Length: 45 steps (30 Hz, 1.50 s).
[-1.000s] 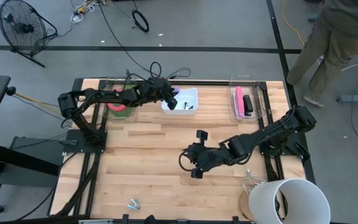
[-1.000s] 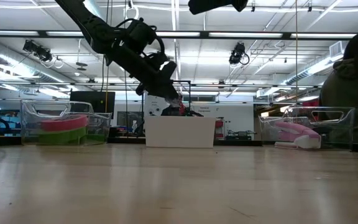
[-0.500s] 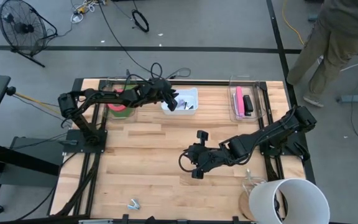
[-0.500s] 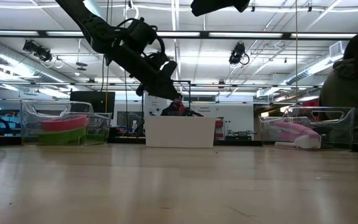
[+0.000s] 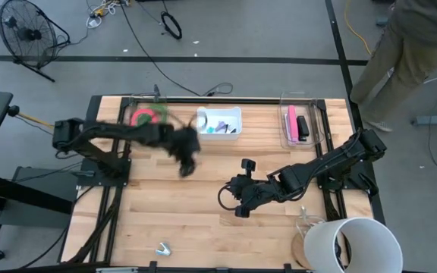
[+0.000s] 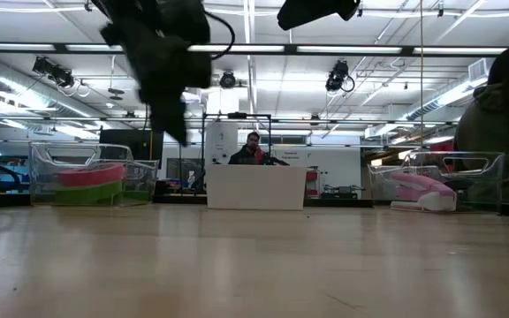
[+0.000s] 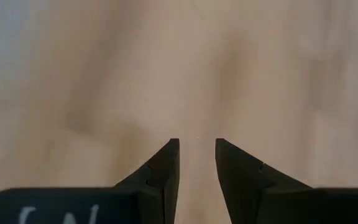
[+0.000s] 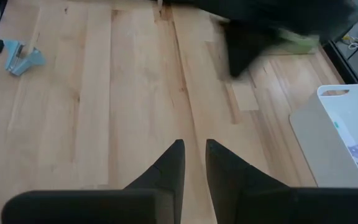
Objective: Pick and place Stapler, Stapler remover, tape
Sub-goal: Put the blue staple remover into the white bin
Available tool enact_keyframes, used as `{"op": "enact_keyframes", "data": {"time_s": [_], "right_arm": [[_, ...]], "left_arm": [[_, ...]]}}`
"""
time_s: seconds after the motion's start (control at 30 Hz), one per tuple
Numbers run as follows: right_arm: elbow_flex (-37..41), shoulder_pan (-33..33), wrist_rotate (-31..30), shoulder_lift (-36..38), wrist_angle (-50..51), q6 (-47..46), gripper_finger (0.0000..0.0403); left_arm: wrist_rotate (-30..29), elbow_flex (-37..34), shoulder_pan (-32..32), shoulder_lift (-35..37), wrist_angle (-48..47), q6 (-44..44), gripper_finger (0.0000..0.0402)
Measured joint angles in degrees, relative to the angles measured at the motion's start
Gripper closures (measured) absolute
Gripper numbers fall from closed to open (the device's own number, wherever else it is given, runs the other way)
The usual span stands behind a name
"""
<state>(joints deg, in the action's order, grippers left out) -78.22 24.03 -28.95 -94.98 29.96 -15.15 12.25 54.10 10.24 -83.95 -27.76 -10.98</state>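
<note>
At the tips of the left gripper (image 7: 196, 144), the fingers (image 7: 166, 177) are standing slightly apart with nothing between them, only bare worktop (image 5: 165, 205) showing beneath. That gripper is hanging over the boards just in front of the white tray (image 5: 230, 112), empty, so I take it to be between items. The right gripper (image 8: 194, 146) is waiting high above the middle of the worktop, its fingers (image 8: 169, 171) likewise narrowly parted and holding nothing.

Farther out, the stapler remover (image 8: 20, 59) is lying loose near the front edge on the left side, well apart from both grippers; it looks like the piece not yet put away, though which way it is pointing is too small to tell. The tape (image 5: 144, 116) is lying flat in the clear bin (image 6: 42, 163) at the far left, pink over green. The pink stapler (image 5: 291, 121) is resting in the far right bin, its long axis running front to back, presumably to fit that narrow bin.
</note>
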Motion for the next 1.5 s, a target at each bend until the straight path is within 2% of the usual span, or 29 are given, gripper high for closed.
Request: {"op": "enact_keyframes", "data": {"time_s": [0.07, 0.2, 0.43, 0.57, 0.73, 0.9, 1.2, 1.5], "right_arm": [[0.0, 0.0, 0.0, 0.0, -0.1, 0.0, 0.0339], [0.0, 0.0, -0.1, 0.0, -0.3, -1.3, 0.0339], [0.0, 0.0, -0.1, 0.0, -0.3, -5.1, 0.0339], [0.0, 0.1, 0.1, 0.0, -0.3, -7.4, 0.0339], [0.0, 0.1, 0.5, 0.0, -0.4, -8.6, 0.0339], [0.0, 0.1, 0.5, 0.0, -0.3, -9.9, 0.0339], [0.0, 0.1, 0.3, 0.0, -0.4, -8.4, 0.0339], [0.0, 0.1, 0.4, 0.0, -0.7, -8.9, 0.0339]], "left_arm": [[0.2, -0.1, -6.0, 1.8, -6.2, -3.1, 0.0294], [0.2, -0.1, -18.4, 4.2, -12.1, -11.2, 0.0294], [-0.6, -0.1, -38.8, 4.2, -12.4, -29.1, 0.0294], [-5.0, -0.1, -47.2, 4.1, -11.4, -37.9, 0.0294], [-14.2, -0.1, -55.1, 4.0, -7.1, -45.9, 0.0294], [-17.7, -0.1, -60.7, 1.1, -1.7, -48.5, 0.0294], [-15.7, -0.1, -63.8, -6.7, 1.2, -45.0, 0.0291], [-15.8, -0.1, -64.3, -9.7, 1.5, -41.7, 0.0240]]}}
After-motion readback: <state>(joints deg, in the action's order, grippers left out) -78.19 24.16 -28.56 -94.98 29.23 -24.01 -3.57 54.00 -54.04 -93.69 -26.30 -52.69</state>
